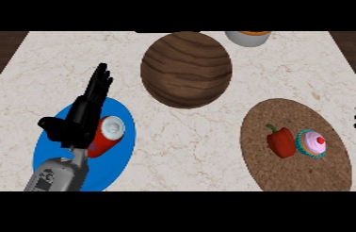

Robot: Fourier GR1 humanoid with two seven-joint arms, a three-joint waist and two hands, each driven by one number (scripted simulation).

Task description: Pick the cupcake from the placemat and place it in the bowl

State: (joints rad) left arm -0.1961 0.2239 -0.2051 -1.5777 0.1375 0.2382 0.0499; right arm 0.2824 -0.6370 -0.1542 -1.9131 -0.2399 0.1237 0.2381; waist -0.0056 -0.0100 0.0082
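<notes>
- Head view: the round brown cork placemat [295, 146] lies on the marbled white counter [181, 136] and serves as the landmark.
- The pink-frosted cupcake with a red cherry and teal wrapper [312, 143] sits on the placemat, touching the red bell pepper [281, 141] at its left.
- The large round wooden bowl [185, 69] stands up and to the left of the placemat, well apart.
- A small grey cup [247, 37] shows at the top edge, just right of the bowl.
- The round blue plate [115, 172] lies far left of the placemat and carries a red can [106, 136] on its side.
- The black left hand [82, 118] hovers above the plate with fingers straight, holding nothing.
</notes>
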